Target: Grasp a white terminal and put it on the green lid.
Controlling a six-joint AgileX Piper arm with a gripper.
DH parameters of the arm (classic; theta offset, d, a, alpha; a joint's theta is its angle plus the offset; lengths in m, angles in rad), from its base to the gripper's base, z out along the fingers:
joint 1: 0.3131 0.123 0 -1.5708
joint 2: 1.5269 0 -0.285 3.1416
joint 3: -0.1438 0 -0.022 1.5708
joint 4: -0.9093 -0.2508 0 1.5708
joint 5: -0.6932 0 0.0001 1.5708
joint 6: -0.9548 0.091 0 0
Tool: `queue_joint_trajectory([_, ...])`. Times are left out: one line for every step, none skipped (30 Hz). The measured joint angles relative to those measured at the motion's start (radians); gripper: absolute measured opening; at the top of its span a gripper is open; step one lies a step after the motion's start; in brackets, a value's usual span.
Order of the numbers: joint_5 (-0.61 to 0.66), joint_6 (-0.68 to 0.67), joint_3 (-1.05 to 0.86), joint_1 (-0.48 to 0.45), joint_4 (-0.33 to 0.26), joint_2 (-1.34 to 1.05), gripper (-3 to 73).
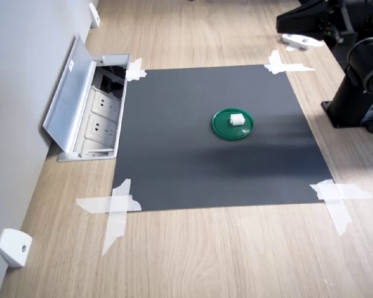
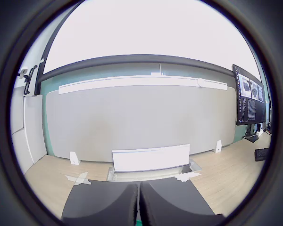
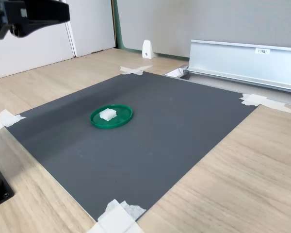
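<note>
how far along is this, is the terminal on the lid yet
It looks done. The white terminal already sits on the green lid, inside its rim, in both exterior views. Nothing is in hand: in the wrist view the hand is shut with nothing between its fingers, and points at the wall, away from the black mat. Nothing visible is left to do.

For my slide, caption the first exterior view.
White terminal resting on the green lid, centred on a taped dark mat.

White terminal (image 1: 237,119), dark-green lid (image 1: 224,127), charcoal mat (image 1: 193,167), white tape strips (image 1: 115,208), pale wood-grain table (image 1: 236,254).
</note>
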Motion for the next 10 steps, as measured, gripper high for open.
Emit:
queue_joint_trajectory([-0.002,0.001,-0.007,0.0,0.0,0.0,-0.8])
queue_joint_trajectory([-0.002,0.001,-0.017,0.0,0.001,0.0,-0.8])
queue_joint_trajectory([-0.002,0.001,-0.026,0.0,0.001,0.0,-0.8])
queue_joint_trajectory([-0.001,0.001,-0.038,0.0,0.001,0.0,-0.8])
queue_joint_trajectory([0.001,0.001,-0.051,0.0,0.002,0.0,-0.8])
queue_joint_trajectory([0.001,0.001,-0.063,0.0,0.002,0.0,-0.8])
queue_joint_trajectory([0.004,0.001,-0.072,0.0,0.002,0.0,-0.8])
queue_joint_trajectory([0.007,0.001,-0.083,0.0,0.002,0.0,-0.8])
queue_joint_trajectory([0.011,0.001,-0.092,0.0,0.002,0.0,-0.8])
queue_joint_trajectory([0.021,0.001,-0.096,0.0,0.0,0.0,-0.8])
